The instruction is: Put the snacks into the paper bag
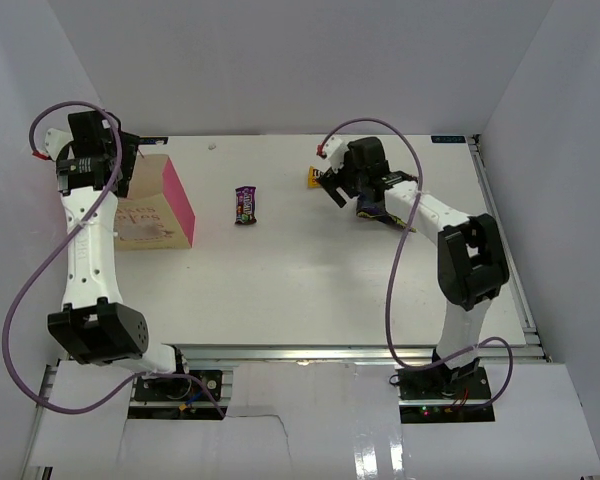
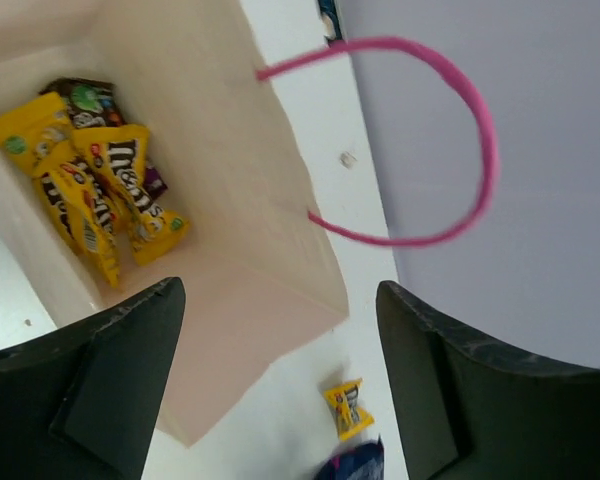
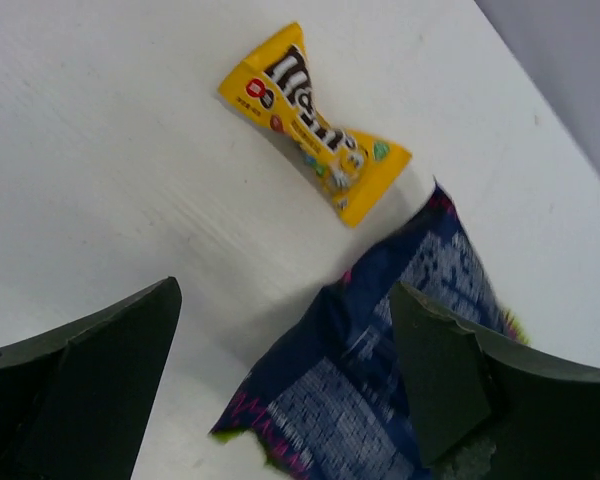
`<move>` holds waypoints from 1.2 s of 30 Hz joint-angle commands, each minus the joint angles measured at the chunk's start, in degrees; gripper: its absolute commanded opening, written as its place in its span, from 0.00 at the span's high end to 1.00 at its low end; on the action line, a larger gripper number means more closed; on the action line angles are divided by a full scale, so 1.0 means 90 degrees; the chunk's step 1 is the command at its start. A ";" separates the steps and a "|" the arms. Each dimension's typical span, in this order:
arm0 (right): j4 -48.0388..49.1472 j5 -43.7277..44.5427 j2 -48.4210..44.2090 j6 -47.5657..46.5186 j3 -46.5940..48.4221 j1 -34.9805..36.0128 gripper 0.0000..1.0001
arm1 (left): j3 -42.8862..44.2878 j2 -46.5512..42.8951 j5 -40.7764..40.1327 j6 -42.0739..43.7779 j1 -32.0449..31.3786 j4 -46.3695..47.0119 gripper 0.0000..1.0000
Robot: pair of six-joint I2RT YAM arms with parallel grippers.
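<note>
Left wrist view looks straight into the paper bag [image 2: 230,150]. The left gripper [image 2: 280,300] hangs over the bag's mouth, jaws spread wide with nothing between them. Yellow candy packets [image 2: 105,195] lie heaped at the bottom of the bag with a dark packet [image 2: 85,100] among them. How many are in the pile is hard to count, since they overlap. One pink cord handle [image 2: 470,130] arcs out to the side.

From the top external camera the bag [image 1: 165,200] sits at the left of the worktop [image 1: 300,290], and its opening is covered by the left gripper [image 1: 123,162]. A purple-brown packet [image 1: 245,205] lies alone mid-worktop, well apart from both arms.

On the right, the right gripper [image 3: 280,300] is also spread wide and holds nothing. It hovers low over the dark blue snack bag [image 3: 380,380], which lies between the fingers [image 3: 80,390] with its far side hidden by one of them and its lower edge cut off. A single yellow packet [image 3: 315,125] lies just beyond the blue bag, near it but whether touching is unclear. In the top view the right arm hides most of that blue bag [image 1: 372,210].
</note>
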 commanded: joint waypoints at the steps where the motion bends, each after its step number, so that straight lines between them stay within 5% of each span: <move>1: -0.0109 -0.1138 0.0623 -0.2618 0.0646 -0.0129 0.10 | -0.0526 -0.0961 0.1026 0.0738 0.0027 0.1040 0.11; 5: -0.0714 -0.1893 0.1511 -0.3519 0.1650 -0.0315 0.01 | -0.2039 -0.2299 0.2588 0.1637 0.0027 0.3273 0.05; 8: -0.1028 -0.2029 0.2263 -0.3677 0.2579 -0.0354 0.09 | -0.2704 -0.2945 0.3643 0.2067 0.0027 0.4086 0.02; 12: -0.0863 -0.1884 0.3034 -0.3579 0.3234 -0.0364 0.11 | -0.3154 -0.3238 0.5214 0.2322 0.0027 0.4626 0.02; 19: -0.0579 -0.1786 0.3514 -0.3638 0.3323 -0.0374 0.19 | -0.4169 -0.3815 0.6116 0.1961 0.0027 0.5095 0.02; 23: -0.0628 -0.1931 0.3554 -0.3462 0.3216 -0.0423 0.47 | -0.4794 -0.3884 0.6029 0.1298 -0.0168 0.5193 0.02; 28: -0.0637 -0.2166 0.3398 -0.3209 0.3011 -0.0549 0.72 | -0.5069 -0.3591 0.5064 0.1228 -0.1787 0.5213 0.02; 36: -0.0813 -0.4342 0.1662 -0.2192 0.1109 -0.0774 0.87 | -0.5411 -0.2477 0.3656 0.0759 -0.3390 0.5641 0.02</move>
